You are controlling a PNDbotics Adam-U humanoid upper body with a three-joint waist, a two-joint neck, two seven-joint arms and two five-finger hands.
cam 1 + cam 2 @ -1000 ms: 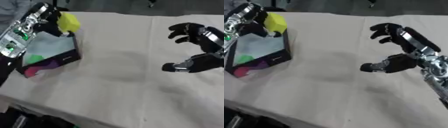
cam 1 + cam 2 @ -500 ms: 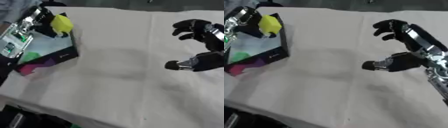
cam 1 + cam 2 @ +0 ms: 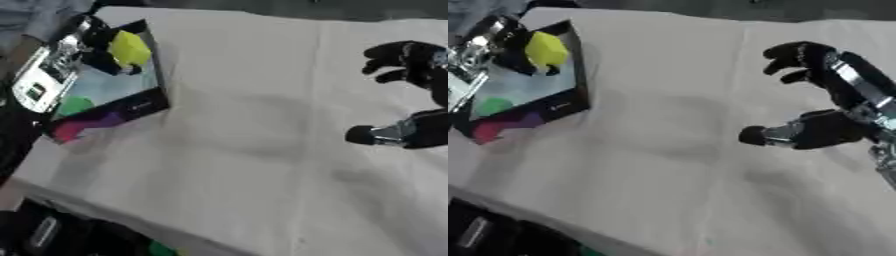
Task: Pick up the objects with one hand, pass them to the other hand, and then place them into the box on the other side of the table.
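Note:
A yellow-green object (image 3: 129,48) hangs over the inside of the black box (image 3: 131,107) at the table's left side. My left hand (image 3: 98,49) is shut on the yellow-green object, its fingers curled round it. A green item lies inside the box on its pale floor; the pink is on the box's outer front side. My right hand (image 3: 826,99) hovers over the right side of the table, far from the box, fingers spread and curved, thumb stuck out, holding nothing.
A cream cloth (image 3: 254,130) covers the table, with a wide bare stretch between the box and my right hand. The table's near edge (image 3: 105,207) runs diagonally at the lower left, dark floor clutter beyond it.
The whole picture has shifted, so the camera moved. My left hand with the yellow-green object has moved lower, over the inside of the box. My right hand keeps its spread pose.

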